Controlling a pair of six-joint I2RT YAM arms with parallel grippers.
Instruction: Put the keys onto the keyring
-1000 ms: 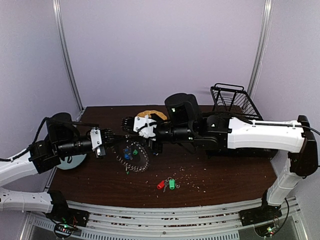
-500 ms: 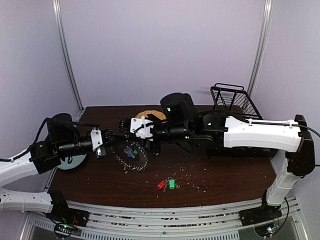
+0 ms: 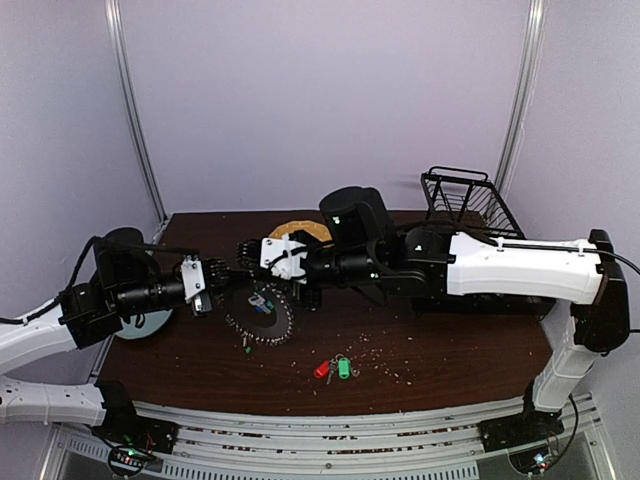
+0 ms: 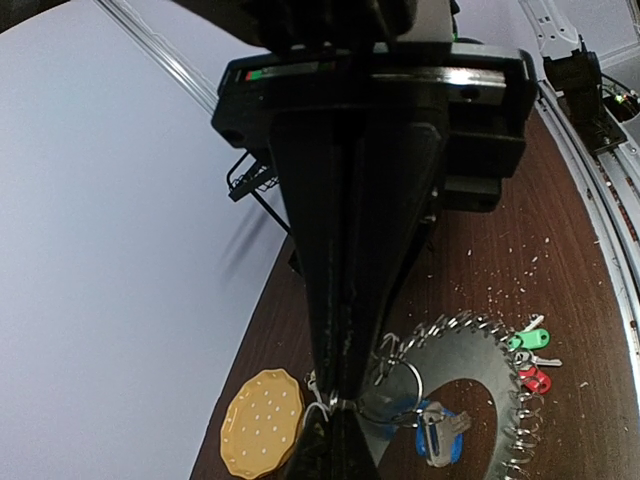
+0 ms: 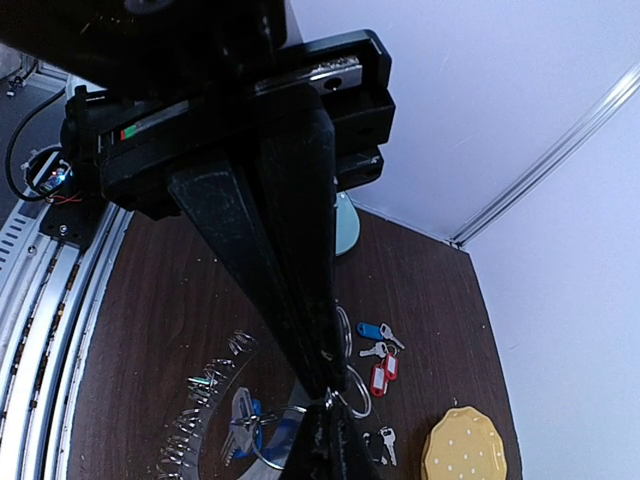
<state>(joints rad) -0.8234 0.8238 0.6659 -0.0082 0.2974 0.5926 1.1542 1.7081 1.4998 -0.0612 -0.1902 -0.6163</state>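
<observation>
Keyring (image 4: 519, 425): large silver wire ring fringed with small metal wire loops, placed mid-worktop (image 3: 450, 350) under the two meeting arms; whether it lies flat or is partly lifted cannot be told. Left gripper (image 4: 335, 398): fully closed, silver wire of the keyring seen pinched at its tips, at the keyring's far-left rim. Right gripper (image 5: 325, 393): fully closed, met tip to tip with the left gripper at the same rim; a small wire loop (image 5: 348, 385) is seen against its tips, but whether it is gripped cannot be told. Blue-tagged key (image 4: 437, 442): seen inside the keyring's circle. Red-tagged key (image 3: 322, 370) and green-tagged key (image 3: 344, 368): laid side by side, to the right of the keyring and nearer the arm bases. Yellow-orange round plate (image 3: 300, 230): set behind the keyring, partly covered by the right arm. Black wire basket (image 3: 465, 200): stood well to the right of the keyring, at the far edge. Pale blue-green disc (image 3: 150, 322): lodged left of the keyring, under the left arm. Pale crumbs (image 3: 385, 352): scattered to the right of the keyring.
</observation>
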